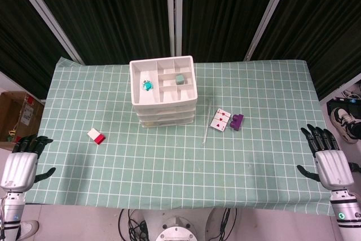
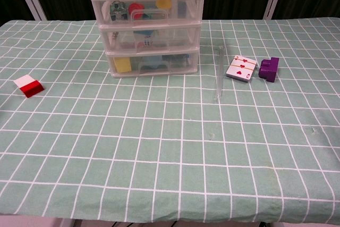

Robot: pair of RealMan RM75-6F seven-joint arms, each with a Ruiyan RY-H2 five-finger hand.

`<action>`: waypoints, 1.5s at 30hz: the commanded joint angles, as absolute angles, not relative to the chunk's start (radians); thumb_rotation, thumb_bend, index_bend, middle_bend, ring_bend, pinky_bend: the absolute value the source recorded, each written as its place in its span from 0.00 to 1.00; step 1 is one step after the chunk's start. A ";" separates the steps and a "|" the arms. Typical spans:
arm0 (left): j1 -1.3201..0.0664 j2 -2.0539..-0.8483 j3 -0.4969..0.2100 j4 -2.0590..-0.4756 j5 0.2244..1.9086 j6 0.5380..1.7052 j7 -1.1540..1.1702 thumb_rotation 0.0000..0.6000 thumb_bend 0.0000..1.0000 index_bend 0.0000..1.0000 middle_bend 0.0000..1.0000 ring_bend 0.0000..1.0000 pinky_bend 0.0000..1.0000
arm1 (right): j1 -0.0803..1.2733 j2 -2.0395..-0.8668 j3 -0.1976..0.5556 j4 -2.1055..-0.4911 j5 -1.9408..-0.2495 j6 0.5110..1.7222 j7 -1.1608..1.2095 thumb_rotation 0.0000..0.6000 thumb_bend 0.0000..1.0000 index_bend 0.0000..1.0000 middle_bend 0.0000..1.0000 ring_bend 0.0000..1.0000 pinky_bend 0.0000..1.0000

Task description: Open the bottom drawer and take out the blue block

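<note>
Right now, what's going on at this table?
Nothing is being handled yet. The left hand and right hand hover open at the near edges of the green checked cloth, holding nothing. The drawer unit stands at the far side with all its drawers closed, including the bottom drawer. A red-and-white block, a playing card and a purple block lie untouched.

No legible text or brand; only red heart pips on the white playing card (image 2: 241, 68) beside the purple plastic block (image 2: 269, 69) (corner index too small).
</note>
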State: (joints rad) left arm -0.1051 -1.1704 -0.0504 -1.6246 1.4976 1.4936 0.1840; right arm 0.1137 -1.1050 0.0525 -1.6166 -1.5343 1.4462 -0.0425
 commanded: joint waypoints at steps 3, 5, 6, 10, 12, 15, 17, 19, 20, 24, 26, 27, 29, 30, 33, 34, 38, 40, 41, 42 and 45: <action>-0.111 -1.178 -0.053 -1.617 1.493 1.486 0.182 1.00 0.00 0.27 0.23 0.16 0.19 | 0.121 -1.109 0.054 -1.615 -1.536 1.439 -0.046 1.00 0.06 0.00 0.00 0.00 0.00; -0.111 -1.181 -0.054 -1.615 1.493 1.487 0.182 1.00 0.00 0.27 0.23 0.16 0.19 | 0.124 -1.108 0.055 -1.617 -1.537 1.436 -0.048 1.00 0.06 0.00 0.00 0.00 0.00; -0.111 -1.181 -0.054 -1.615 1.495 1.488 0.183 1.00 0.00 0.27 0.23 0.16 0.19 | 0.124 -1.108 0.054 -1.617 -1.539 1.436 -0.048 1.00 0.06 0.00 0.00 0.00 0.00; -0.108 -1.178 -0.052 -1.621 1.501 1.498 0.185 1.00 0.00 0.27 0.23 0.16 0.19 | 0.122 -1.104 0.052 -1.619 -1.549 1.447 -0.040 1.00 0.06 0.00 0.00 0.00 0.00; -0.105 -1.176 -0.050 -1.624 1.503 1.503 0.185 1.00 0.00 0.27 0.23 0.16 0.19 | 0.121 -1.106 0.052 -1.618 -1.558 1.454 -0.033 1.00 0.06 0.00 0.00 0.00 0.00; -0.100 -1.174 -0.046 -1.629 1.509 1.511 0.182 1.00 0.00 0.27 0.23 0.16 0.19 | 0.137 -1.115 0.058 -1.618 -1.586 1.460 -0.026 1.00 0.06 0.00 0.00 0.00 0.00; -0.096 -1.174 -0.043 -1.629 1.516 1.518 0.179 1.00 0.00 0.27 0.23 0.16 0.19 | 0.164 -1.116 0.059 -1.628 -1.619 1.442 -0.043 1.00 0.06 0.00 0.00 0.00 0.00; -0.091 -1.174 -0.040 -1.629 1.524 1.528 0.175 1.00 0.00 0.27 0.23 0.16 0.19 | 0.207 -1.115 0.063 -1.650 -1.659 1.403 -0.086 1.00 0.07 0.00 0.03 0.00 0.04; -0.087 -1.174 -0.037 -1.628 1.529 1.536 0.172 1.00 0.00 0.27 0.23 0.16 0.19 | 0.237 -1.115 0.070 -1.671 -1.677 1.371 -0.124 1.00 0.07 0.00 0.06 0.01 0.10; -0.071 -1.176 -0.032 -1.623 1.537 1.560 0.158 1.00 0.00 0.27 0.23 0.16 0.19 | 0.347 -1.130 0.109 -1.749 -1.702 1.242 -0.291 1.00 0.07 0.00 0.18 0.15 0.27; -0.063 -1.177 -0.030 -1.618 1.543 1.575 0.150 1.00 0.00 0.27 0.23 0.16 0.19 | 0.405 -1.151 0.138 -1.788 -1.690 1.168 -0.410 1.00 0.07 0.00 0.22 0.23 0.34; -0.060 -1.178 -0.029 -1.615 1.546 1.580 0.147 1.00 0.00 0.27 0.23 0.16 0.19 | 0.429 -1.165 0.152 -1.801 -1.681 1.139 -0.456 1.00 0.07 0.00 0.26 0.28 0.39; -0.053 -1.180 -0.026 -1.606 1.553 1.591 0.140 1.00 0.00 0.27 0.23 0.16 0.19 | 0.483 -1.202 0.182 -1.820 -1.643 1.070 -0.566 1.00 0.07 0.00 0.31 0.35 0.45; -0.051 -1.182 -0.025 -1.602 1.555 1.595 0.135 1.00 0.00 0.27 0.23 0.16 0.19 | 0.506 -1.221 0.193 -1.822 -1.626 1.042 -0.612 1.00 0.07 0.00 0.35 0.40 0.50; -0.044 -1.189 -0.025 -1.584 1.553 1.600 0.116 1.00 0.00 0.27 0.23 0.16 0.19 | 0.582 -1.296 0.225 -1.818 -1.544 0.952 -0.791 1.00 0.07 0.00 0.47 0.54 0.62; -0.043 -1.191 -0.025 -1.579 1.552 1.600 0.110 1.00 0.00 0.27 0.23 0.16 0.19 | 0.602 -1.319 0.231 -1.812 -1.521 0.932 -0.836 1.00 0.08 0.00 0.53 0.59 0.66; -0.041 -1.202 -0.028 -1.555 1.548 1.600 0.087 1.00 0.00 0.27 0.23 0.16 0.19 | 0.682 -1.420 0.247 -1.758 -1.417 0.874 -1.033 1.00 0.14 0.03 0.77 0.80 0.85; -0.040 -1.207 -0.030 -1.542 1.544 1.600 0.073 1.00 0.00 0.27 0.23 0.16 0.19 | 0.720 -1.479 0.253 -1.717 -1.370 0.866 -1.112 1.00 0.16 0.03 0.81 0.84 0.89; -0.040 -1.209 -0.032 -1.537 1.541 1.599 0.066 1.00 0.00 0.27 0.23 0.16 0.19 | 0.735 -1.503 0.256 -1.698 -1.351 0.865 -1.140 1.00 0.17 0.03 0.83 0.86 0.91; -0.039 -1.211 -0.034 -1.531 1.538 1.599 0.059 1.00 0.00 0.27 0.23 0.16 0.19 | 0.750 -1.526 0.258 -1.679 -1.330 0.865 -1.165 1.00 0.17 0.04 0.84 0.87 0.92; -0.038 -1.216 -0.040 -1.513 1.526 1.596 0.039 1.00 0.00 0.27 0.23 0.16 0.19 | 0.796 -1.591 0.265 -1.623 -1.268 0.868 -1.233 1.00 0.18 0.04 0.86 0.88 0.94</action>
